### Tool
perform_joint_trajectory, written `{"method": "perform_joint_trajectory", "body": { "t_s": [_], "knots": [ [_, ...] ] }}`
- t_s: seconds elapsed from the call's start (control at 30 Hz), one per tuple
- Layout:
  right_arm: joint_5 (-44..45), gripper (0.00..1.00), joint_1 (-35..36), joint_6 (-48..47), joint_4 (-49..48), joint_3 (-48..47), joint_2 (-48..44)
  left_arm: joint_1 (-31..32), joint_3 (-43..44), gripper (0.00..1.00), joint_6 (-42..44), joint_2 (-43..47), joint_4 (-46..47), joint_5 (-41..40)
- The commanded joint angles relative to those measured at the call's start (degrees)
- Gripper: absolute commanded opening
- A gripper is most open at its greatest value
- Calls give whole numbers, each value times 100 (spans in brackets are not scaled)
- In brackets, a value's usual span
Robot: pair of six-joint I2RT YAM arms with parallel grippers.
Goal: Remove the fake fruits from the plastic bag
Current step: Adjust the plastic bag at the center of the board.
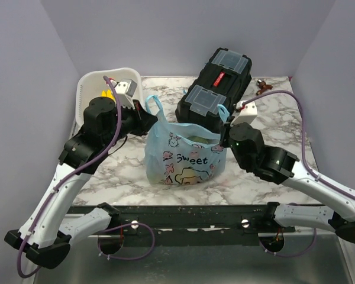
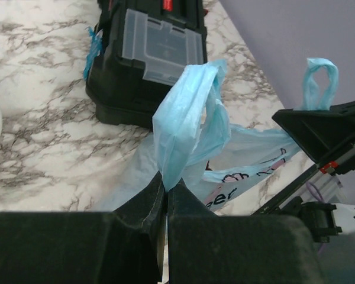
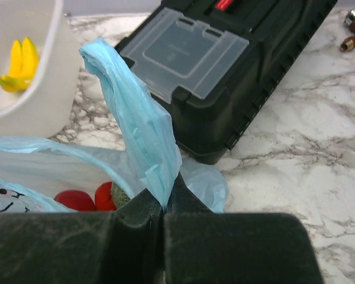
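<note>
**Top external view.** The plastic bag (image 1: 186,158) stands upright near the middle of the counter (image 1: 284,127), slightly toward the near edge, with its mouth facing up. The left gripper (image 1: 149,111) pinches the left loop handle (image 1: 155,102). The right gripper (image 1: 228,125) pinches the right loop handle (image 1: 223,111). The mouth is drawn apart between them. The black toolbox (image 1: 216,83) lies just behind the bag, toward the far edge. The white basket (image 1: 84,89) sits at the far left corner and holds a bunch of yellow bananas. Small brown items (image 1: 261,87) lie near the far right corner.

**Left wrist view.** The jaws are clamped flat on the gathered film of the handle, with no gap showing.

**Right wrist view.** The jaws are clamped on the other handle in the same way. Two red fruits (image 3: 77,200) lie inside the open mouth, beside a dark greenish piece (image 3: 121,198). Any other contents are hidden.

**Handling.** The bag is likely thin, limp and very light, so it should collapse wherever it is not held. The film may slip or tear under a hard pull. Hold it by the bunched handles. The fruits look rigid, smooth and light, and are apt to roll. Grip each one across its body.
</note>
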State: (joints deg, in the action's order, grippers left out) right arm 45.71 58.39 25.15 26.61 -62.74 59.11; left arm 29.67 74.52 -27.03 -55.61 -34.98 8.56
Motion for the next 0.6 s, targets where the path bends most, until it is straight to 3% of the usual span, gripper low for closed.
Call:
{"method": "perform_joint_trajectory", "body": {
  "t_s": [0.0,0.23,0.47,0.57],
  "knots": [
    [269,1,-21,-415,-164,-566,48,-32,406,0,41,87,77,458],
    [-225,5,-21,293,-243,406,-369,-39,-737,0,-173,475,215,392],
    [-794,22,-20,1177,520,1311,-565,-40,-1665,0,-464,985,413,976],
    [-801,37,-22,1166,793,1200,-694,-40,-1736,0,-490,1104,398,1043]
  ]
}}
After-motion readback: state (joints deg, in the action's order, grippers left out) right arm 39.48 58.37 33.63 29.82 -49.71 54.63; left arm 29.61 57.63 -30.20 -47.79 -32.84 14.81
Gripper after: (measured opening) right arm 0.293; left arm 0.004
